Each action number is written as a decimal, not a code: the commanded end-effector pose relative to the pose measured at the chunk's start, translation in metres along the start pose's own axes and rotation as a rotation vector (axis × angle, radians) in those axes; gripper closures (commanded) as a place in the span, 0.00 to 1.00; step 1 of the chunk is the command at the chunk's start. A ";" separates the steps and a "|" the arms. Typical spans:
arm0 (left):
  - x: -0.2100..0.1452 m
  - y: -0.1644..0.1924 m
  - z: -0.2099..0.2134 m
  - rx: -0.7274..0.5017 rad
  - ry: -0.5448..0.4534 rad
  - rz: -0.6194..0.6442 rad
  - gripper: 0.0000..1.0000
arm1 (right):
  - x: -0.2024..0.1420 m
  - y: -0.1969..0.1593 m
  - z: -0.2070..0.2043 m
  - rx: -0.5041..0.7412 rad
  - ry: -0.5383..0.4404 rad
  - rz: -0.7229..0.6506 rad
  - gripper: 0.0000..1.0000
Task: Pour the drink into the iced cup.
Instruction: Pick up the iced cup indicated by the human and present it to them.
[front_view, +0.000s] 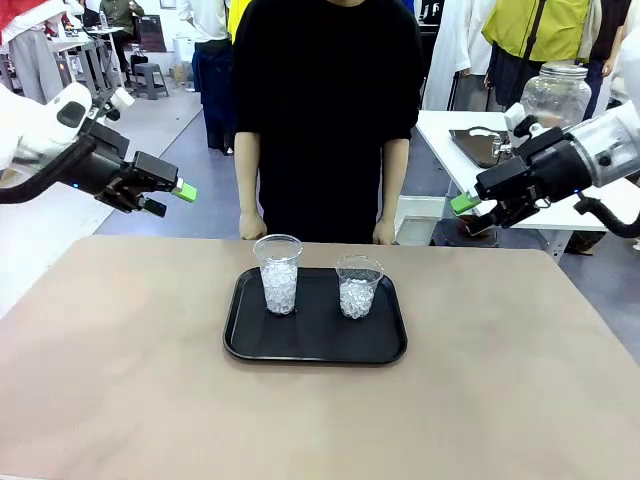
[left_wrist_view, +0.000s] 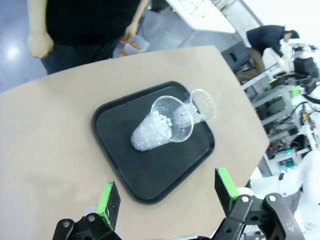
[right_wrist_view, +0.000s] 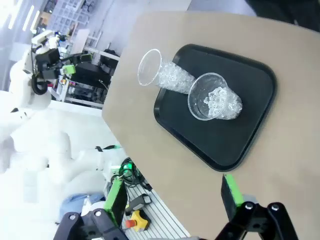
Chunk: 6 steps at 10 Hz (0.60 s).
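We see the left claw (front_view: 172, 198) and right claw (front_view: 472, 208) open and empty, raised at either side of the desk (front_view: 120, 380); a tall iced cup (front_view: 278, 272) and short iced cup (front_view: 358, 286) stand on the black tray (front_view: 240, 335), the glass jar (front_view: 556, 95) on a white table (front_view: 440, 130) behind

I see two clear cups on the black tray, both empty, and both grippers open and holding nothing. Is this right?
No: the cups are not empty. The front view shows ice in the taller cup and the shorter cup. They do stand on the black tray, and the left gripper and right gripper are open and hold nothing.
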<state>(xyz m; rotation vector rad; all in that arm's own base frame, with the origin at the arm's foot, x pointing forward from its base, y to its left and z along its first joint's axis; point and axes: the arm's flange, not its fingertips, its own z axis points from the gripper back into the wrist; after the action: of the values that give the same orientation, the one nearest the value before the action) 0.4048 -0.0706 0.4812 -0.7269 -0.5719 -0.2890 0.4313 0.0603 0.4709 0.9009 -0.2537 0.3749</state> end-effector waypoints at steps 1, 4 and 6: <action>0.006 0.015 -0.009 -0.035 0.028 -0.007 0.00 | 0.016 -0.003 -0.006 0.034 0.011 0.010 0.00; 0.000 0.000 0.000 0.000 0.000 0.000 0.00 | 0.005 -0.007 -0.006 0.014 0.012 -0.020 0.00; 0.000 0.000 0.000 0.000 0.000 0.000 0.00 | 0.005 -0.007 -0.006 0.014 0.012 -0.020 0.00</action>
<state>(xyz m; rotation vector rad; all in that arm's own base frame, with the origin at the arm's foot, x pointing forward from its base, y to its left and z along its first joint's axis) 0.4043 -0.0707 0.4798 -0.7010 -0.5607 -0.2826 0.4417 0.0600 0.4626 0.8863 -0.2190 0.3659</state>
